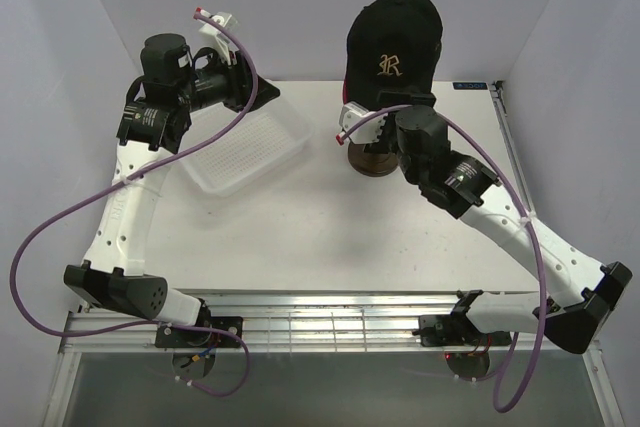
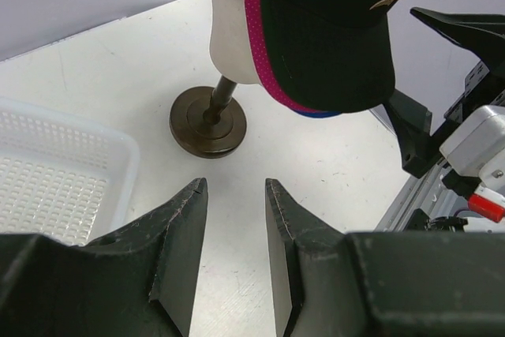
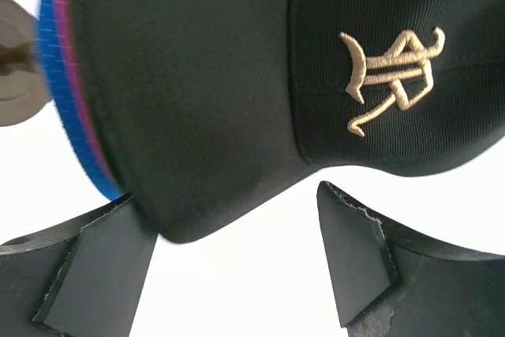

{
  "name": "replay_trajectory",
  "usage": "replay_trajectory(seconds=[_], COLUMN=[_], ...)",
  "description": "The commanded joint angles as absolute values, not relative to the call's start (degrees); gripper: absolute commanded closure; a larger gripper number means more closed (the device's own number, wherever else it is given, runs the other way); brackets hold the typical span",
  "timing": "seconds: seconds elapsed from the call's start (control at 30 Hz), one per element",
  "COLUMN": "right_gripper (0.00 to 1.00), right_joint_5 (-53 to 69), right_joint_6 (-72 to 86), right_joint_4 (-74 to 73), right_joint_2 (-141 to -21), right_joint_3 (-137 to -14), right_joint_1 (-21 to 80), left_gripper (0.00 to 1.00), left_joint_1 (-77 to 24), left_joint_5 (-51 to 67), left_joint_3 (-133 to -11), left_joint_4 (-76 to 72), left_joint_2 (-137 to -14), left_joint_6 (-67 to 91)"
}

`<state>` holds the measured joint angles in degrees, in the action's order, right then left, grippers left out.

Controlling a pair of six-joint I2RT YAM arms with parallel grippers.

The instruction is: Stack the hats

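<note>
The black cap (image 1: 393,37) with a gold letter logo (image 3: 390,76) sits on top of the cream mannequin head (image 2: 233,37). Under its brim show a magenta pink cap's brim (image 2: 256,29) and a blue cap's brim (image 2: 319,114). The dark green cap does not show. My right gripper (image 1: 375,117) is just under the black brim; in its wrist view it (image 3: 229,195) is open with the brim's edge between the jaws, not pinched. My left gripper (image 2: 234,191) is open and empty above the table, near the basket (image 1: 245,152).
The white mesh basket (image 2: 55,187) lies at the back left, empty. The mannequin's dark round base (image 2: 207,121) stands on the table at the back middle. The right arm's hardware (image 2: 473,147) shows at the right of the left wrist view.
</note>
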<state>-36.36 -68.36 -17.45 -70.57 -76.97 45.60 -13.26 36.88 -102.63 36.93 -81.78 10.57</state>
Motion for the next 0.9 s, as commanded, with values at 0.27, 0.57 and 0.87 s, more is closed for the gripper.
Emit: replay_trajectory(seconds=[0.27,0.57,0.87], right_gripper=[0.14,0.15,0.2], right_joint_5=[-26.2,-17.24,-13.24], right_joint_6=[-59.24,-51.43,-39.3], right_joint_4=[-28.65,-35.32,-33.33], right_joint_2=[-69.08,-69.7,-75.22], right_joint_3=[-86.04,-94.9,-110.99], right_joint_1=[47.64,48.25,48.25], left_gripper=[0.54,0.54,0.53], left_joint_1=[-13.36,-13.45,-13.36], left_joint_5=[37.44,37.53,37.71], left_joint_3=[-102.3,-102.3,-101.95], left_joint_4=[35.86,35.86,35.77], left_joint_2=[-81.21,-81.21,-81.21], left_joint_6=[10.55,10.46,10.63])
